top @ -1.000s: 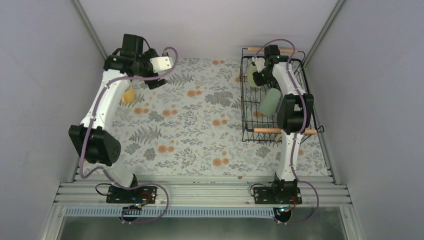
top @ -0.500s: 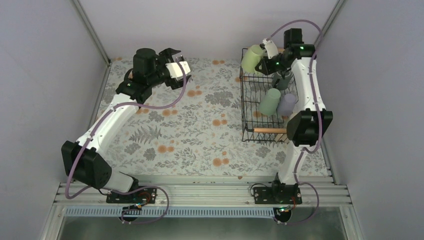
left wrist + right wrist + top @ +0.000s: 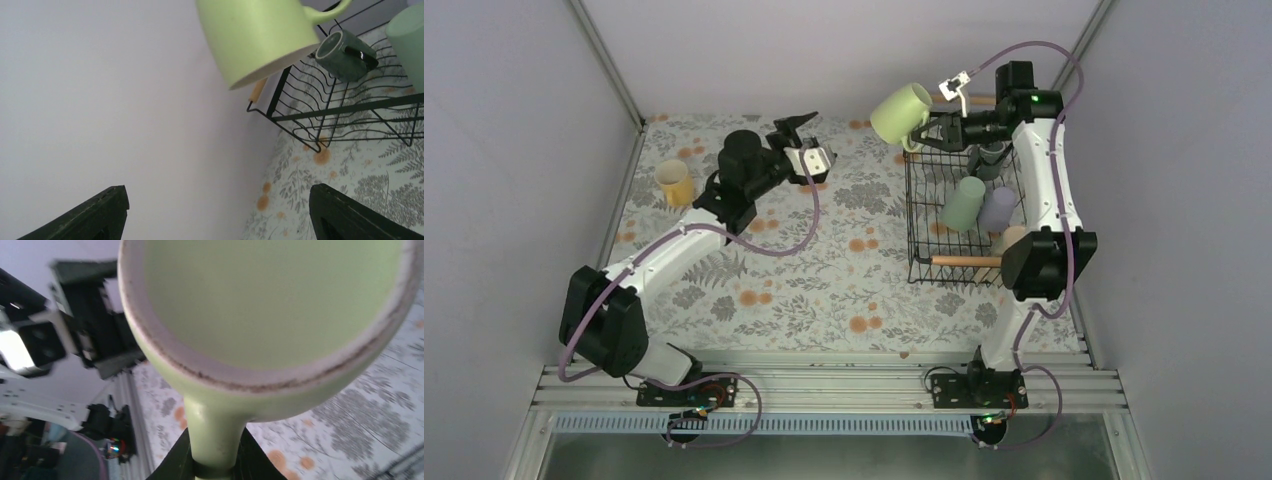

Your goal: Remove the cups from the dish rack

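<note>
Occupying dish rack (image 3: 954,261): mint mug (image 3: 962,203), lavender mug (image 3: 997,208), dark green mug (image 3: 345,56).

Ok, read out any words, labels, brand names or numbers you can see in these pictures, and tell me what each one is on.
No text can be read in any view.
The olive green mug, yellow mug and dish rack are plain, with no label.
The table cover has only a flower pattern.
The left arm base has fittings too small to show any marking.
</note>
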Tool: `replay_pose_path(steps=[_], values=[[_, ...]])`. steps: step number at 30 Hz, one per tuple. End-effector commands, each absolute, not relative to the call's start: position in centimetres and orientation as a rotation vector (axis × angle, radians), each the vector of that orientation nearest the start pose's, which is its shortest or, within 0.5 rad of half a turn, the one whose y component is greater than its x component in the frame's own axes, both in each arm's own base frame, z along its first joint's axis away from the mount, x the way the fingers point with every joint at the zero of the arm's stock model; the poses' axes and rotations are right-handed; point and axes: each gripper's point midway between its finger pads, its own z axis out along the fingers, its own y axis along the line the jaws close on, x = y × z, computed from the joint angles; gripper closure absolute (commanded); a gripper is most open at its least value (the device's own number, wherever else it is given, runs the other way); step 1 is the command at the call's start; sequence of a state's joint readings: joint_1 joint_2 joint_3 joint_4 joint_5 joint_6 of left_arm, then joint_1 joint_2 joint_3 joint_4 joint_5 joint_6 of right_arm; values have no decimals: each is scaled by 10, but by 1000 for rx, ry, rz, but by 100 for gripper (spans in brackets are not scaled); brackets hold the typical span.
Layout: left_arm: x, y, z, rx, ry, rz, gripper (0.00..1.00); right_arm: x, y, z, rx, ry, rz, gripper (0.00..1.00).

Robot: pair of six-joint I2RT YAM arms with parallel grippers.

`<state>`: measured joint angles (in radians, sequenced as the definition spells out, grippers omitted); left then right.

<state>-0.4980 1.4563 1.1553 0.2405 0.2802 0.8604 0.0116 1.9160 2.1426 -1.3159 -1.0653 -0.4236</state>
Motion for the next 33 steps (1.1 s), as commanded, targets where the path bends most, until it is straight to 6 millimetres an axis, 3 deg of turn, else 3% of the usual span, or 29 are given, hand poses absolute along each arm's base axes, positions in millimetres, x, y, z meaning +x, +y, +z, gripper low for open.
replay_pose_path(steps=[1,2,4,6,14,18,24,26,29,33], values=[[391,-279,369,1080,949,72,12,393,173,384,-791,1866,1503,97],[390,-280,365,1082,938,66,15,391,175,385,-791,1847,1543,97],[392,-281,361,1045,938,59,40,390,178,383,-794,1845,1563,98],[395,-282,358,1014,921,77,47,390,180,378,-786,1851,1592,97],[401,-301,353,962,867,88,47,375,203,367,-832,1879,1632,97],[397,-310,351,941,820,113,37,365,220,351,-872,1928,1639,98],[395,-319,354,906,799,130,37,353,234,344,-912,1958,1636,97],[394,-320,357,896,794,129,48,351,234,342,-911,1963,1638,98],[392,-320,359,886,791,140,74,347,233,345,-914,1960,1635,98],[385,-318,365,869,774,152,92,346,233,346,-917,1964,1620,98]])
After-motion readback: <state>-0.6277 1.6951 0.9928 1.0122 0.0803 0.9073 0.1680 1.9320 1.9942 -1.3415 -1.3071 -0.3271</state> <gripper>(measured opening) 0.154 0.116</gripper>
